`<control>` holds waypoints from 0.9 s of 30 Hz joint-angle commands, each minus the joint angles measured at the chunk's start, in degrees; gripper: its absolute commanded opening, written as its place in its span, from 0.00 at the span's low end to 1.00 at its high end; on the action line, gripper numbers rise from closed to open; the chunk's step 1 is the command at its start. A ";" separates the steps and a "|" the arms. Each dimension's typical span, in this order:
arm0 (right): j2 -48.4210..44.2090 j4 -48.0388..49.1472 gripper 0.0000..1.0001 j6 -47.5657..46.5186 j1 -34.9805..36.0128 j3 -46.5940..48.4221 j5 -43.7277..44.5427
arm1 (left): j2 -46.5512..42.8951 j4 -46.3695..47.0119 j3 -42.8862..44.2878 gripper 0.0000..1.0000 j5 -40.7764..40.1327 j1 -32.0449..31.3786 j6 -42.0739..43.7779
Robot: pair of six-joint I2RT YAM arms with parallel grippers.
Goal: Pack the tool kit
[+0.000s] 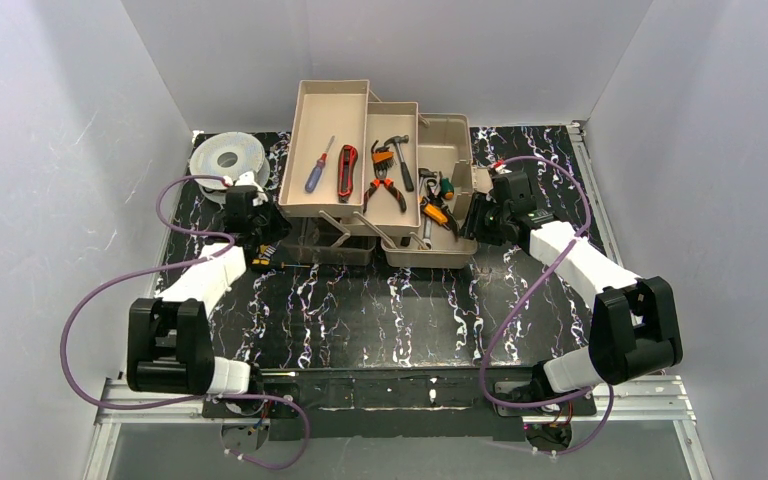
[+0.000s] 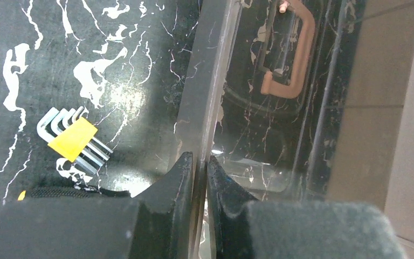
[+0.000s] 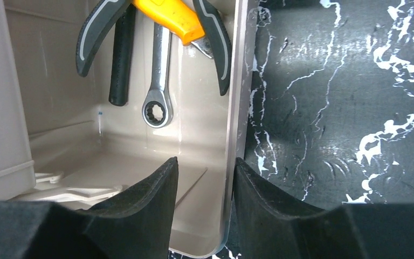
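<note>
While it stands wide open on the black marbled table, the tan toolbox has an arm at each of its sides. Its stepped trays fan out to its left, holding a hammer, pliers and a screwdriver. The stiff plastic box, loaded with steel, probably shifts heavily and is best taken by its rims. Its clear brown lid, lying flat at the toolbox's front left, looks thin, slick and springy, so its edge or tan-brown handle is likely the safest hold. The left gripper is pinched tight on that lid's edge. The right gripper straddles the toolbox's right wall with its jaws apart, one finger inside near a wrench. A set of hex keys lies outside the toolbox, just left of the lid.
</note>
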 commanded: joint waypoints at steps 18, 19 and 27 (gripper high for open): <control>-3.56 0.18 0.48 1.11 0.53 -0.62 5.35 | -12.07 2.70 6.39 0.00 -34.66 -17.68 11.76; -3.98 0.05 0.48 1.20 0.51 -0.89 6.04 | -12.28 2.69 6.59 0.00 -34.96 -17.70 11.84; -6.45 0.12 0.48 1.83 0.51 -1.95 6.86 | -14.83 2.94 9.22 0.00 -36.74 -20.29 16.81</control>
